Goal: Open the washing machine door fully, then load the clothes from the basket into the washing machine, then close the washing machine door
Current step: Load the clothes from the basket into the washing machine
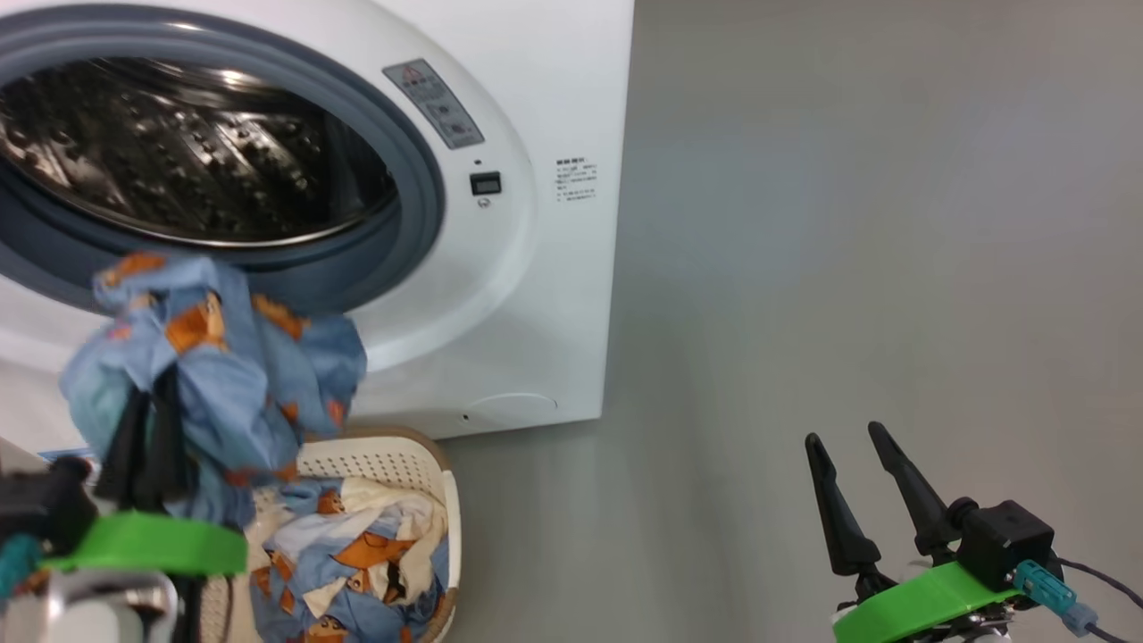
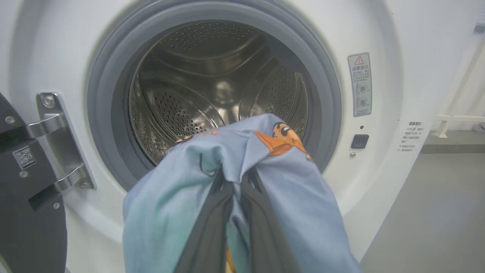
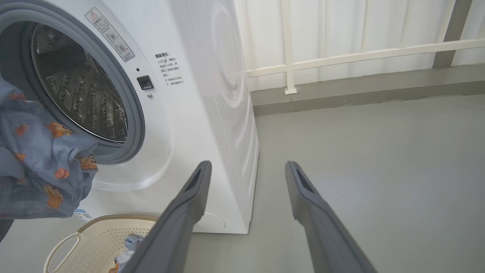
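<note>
The white washing machine (image 1: pixel 554 107) stands with its steel drum (image 2: pixel 216 87) exposed. The black washing machine door (image 2: pixel 22 212) hangs swung out at the left edge of the left wrist view. My left gripper (image 2: pixel 233 182) is shut on a light-blue garment (image 1: pixel 223 375) with orange figures, held up just in front of and below the drum opening; the same garment (image 3: pixel 38 167) shows in the right wrist view. More clothes (image 1: pixel 357 563) lie in the cream basket (image 1: pixel 393 460) on the floor under the drum. My right gripper (image 1: pixel 844 442) is open over bare floor at the right.
Grey floor (image 1: pixel 848 223) stretches to the right of the machine. A white railing (image 3: pixel 341 57) and a low grey kerb run along the back wall. The door hinge (image 2: pixel 57 140) is bolted to the machine's left side.
</note>
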Robot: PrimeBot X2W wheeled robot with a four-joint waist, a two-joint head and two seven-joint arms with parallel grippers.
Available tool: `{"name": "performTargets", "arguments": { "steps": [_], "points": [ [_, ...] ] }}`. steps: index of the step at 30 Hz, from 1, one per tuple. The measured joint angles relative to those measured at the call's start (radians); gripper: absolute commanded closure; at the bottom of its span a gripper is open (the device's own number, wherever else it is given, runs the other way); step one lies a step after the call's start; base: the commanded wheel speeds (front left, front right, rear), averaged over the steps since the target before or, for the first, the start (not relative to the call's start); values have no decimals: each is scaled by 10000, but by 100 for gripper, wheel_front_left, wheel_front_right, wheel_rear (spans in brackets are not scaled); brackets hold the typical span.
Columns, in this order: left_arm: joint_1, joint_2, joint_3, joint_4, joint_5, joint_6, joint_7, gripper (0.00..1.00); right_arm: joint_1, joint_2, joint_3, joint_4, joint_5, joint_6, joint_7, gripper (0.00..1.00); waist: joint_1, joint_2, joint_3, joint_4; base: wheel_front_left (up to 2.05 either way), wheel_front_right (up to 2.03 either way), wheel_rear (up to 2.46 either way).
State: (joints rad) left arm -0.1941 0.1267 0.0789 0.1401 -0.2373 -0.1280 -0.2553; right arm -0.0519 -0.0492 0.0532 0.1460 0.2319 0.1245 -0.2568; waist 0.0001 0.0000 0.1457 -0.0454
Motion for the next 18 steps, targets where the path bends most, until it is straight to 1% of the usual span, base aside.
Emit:
{"name": "performTargets", "arguments": {
  "steps": [3, 4, 10, 18],
  "points": [
    [-940, 401, -35, 393, -96, 0, 0, 100, -194, -2, -6, -61, 0, 0, 0, 0, 0, 0, 333, -135, 0, 0, 0],
    [-940, 401, -35, 393, -96, 0, 0, 100, -194, -2, -6, -61, 0, 0, 0, 0, 0, 0, 333, -135, 0, 0, 0],
    [-2743, 1095, -92, 1152, -167, 0, -2, 100, -650, -2, 21, -224, 100, 0, 0, 0, 0, 0, 1091, -458, 0, 0, 0],
    [-4666, 1664, -207, 2125, -322, 0, -4, 100, -1068, -4, 77, -407, 291, 0, -2, 0, 2, 0, 2224, -921, 0, 0, 0]
  ]
}}
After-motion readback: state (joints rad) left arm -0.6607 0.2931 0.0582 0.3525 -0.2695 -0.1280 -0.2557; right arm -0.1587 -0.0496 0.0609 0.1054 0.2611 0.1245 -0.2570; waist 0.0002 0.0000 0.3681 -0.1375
